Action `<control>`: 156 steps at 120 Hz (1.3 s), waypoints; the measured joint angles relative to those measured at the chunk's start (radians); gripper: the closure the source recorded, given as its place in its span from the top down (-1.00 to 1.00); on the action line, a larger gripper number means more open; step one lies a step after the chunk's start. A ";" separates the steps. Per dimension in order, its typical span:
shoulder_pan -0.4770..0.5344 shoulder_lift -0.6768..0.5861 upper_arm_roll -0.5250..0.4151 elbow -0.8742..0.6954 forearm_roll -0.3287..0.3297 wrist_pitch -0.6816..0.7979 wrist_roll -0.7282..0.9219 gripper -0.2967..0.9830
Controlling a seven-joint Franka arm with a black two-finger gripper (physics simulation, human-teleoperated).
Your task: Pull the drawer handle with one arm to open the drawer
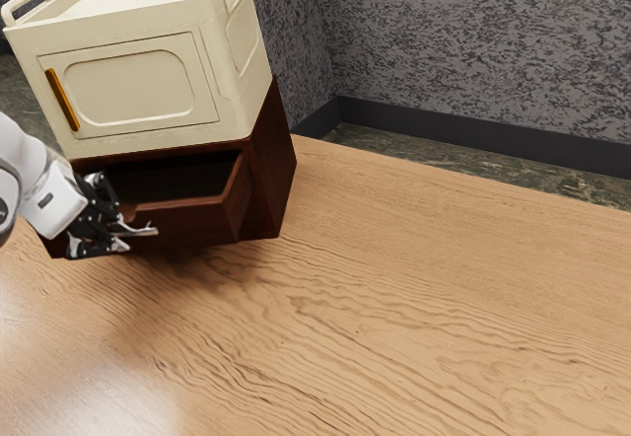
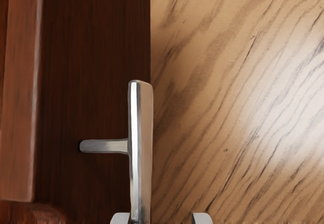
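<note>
In the exterior view, the hand [image 1: 120,223] is at the front of the drawer [image 1: 187,225], beside the metal handle [image 1: 141,230], whose bar reaches out past the dark fingers toward the exterior view's right. The fingers stand spread, one above the other. The handle is slim and silvery, fixed to the drawer's front. The drawer is reddish-brown wood and stands partly open, its dark inside showing behind the front panel. It belongs to a low brown cabinet [image 1: 275,165], on which sits a cream cabinet [image 1: 229,110] with a framed door panel [image 1: 128,86], a golden-orange pull [image 1: 63,101] on that door, and raised rails [image 1: 27,0] at its top. The white arm [image 1: 35,175] comes in from the exterior view's left. The brown cabinet stands on a worktop [image 1: 424,298] of pale, wavy-grained wood, with a glossy patch of light near the exterior view's lower left corner. Beyond it are a mottled grey wall [image 1: 473,51], a dark baseboard [image 1: 483,138] and a strip of dark, greenish-brown floor [image 1: 463,172].

In the wrist view, the handle's bar runs in between the two pale fingertips [image 2: 203,219] of the hand, close by one and apart from the other, so nothing is pinched. The bar is straight, flat-sided and shiny, joined by a short post to the dark wooden front. Alongside lies the worktop's streaky grain, with a soft white glare on it.
</note>
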 joint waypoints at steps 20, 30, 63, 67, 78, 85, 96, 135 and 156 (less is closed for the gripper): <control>0.002 -0.026 0.000 -0.024 0.004 -0.005 -0.006 -0.43; 0.002 -0.039 0.000 -0.034 0.009 -0.009 -0.009 -0.43; 0.002 -0.083 0.000 -0.070 0.022 -0.019 -0.016 -0.44; 0.003 -0.089 0.000 -0.075 0.024 -0.019 -0.016 -0.44; 0.003 -0.102 0.000 -0.087 0.028 -0.020 -0.018 -0.44; 0.004 -0.113 0.000 -0.095 0.031 -0.021 -0.019 -0.44; 0.004 -0.129 0.000 -0.108 0.037 -0.022 -0.021 -0.44; 0.005 -0.171 -0.001 -0.138 0.059 -0.018 -0.030 -0.53; 0.004 -0.193 0.002 -0.136 0.078 -0.020 -0.033 -0.56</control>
